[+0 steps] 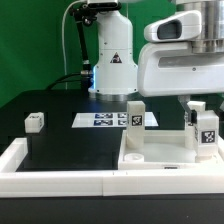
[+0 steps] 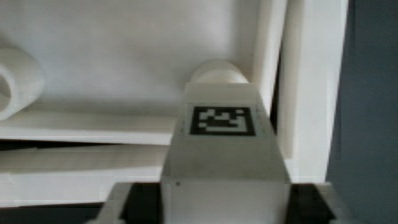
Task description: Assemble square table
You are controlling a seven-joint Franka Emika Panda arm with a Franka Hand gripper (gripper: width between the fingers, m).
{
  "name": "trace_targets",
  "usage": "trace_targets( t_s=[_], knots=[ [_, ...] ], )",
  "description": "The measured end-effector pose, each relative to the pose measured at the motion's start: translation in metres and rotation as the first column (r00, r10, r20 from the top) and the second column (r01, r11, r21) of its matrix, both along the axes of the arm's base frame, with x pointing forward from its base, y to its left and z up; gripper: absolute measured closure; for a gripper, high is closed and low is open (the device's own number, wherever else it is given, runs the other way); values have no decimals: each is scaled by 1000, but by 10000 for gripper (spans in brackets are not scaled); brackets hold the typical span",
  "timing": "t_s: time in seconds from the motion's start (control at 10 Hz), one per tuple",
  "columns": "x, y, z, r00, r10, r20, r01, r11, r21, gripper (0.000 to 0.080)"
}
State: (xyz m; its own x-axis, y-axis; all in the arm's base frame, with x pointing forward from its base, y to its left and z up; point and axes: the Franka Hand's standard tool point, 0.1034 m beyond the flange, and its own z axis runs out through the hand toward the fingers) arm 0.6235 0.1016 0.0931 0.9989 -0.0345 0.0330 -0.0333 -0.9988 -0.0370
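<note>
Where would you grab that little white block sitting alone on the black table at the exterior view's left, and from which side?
Probably from straight above, pinching two opposite flat sides of the loose leg. It lies apart from the border rail, so nothing blocks a descent, and it sits too low for a sideways approach. The gripper is closing on another leg.

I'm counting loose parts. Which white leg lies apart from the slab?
The small leg at the exterior view's far left, alone on the black table; the corner leg and the leg between the gripper's fingers are at the slab.
</note>
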Motion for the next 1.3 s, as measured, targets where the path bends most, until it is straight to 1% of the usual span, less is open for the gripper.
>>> trace_targets(
  t_s=[0.4, 0.6, 0.8, 0.9, 1.2, 1.3],
  knots=[
    [0, 0, 0, 1000, -30, -1, 30, 1000, 1, 508],
    [1, -2, -1, 977, -214, 7, 214, 977, 16, 508],
    [0, 8, -1, 896, -443, 8, 443, 896, 28, 508],
    [0, 8, -1, 855, -519, 5, 518, 855, 32, 508],
    [0, 11, -1, 660, -751, -17, 751, 659, 40, 508],
    [0, 13, -1, 566, -824, -25, 824, 565, 41, 508]
  ],
)
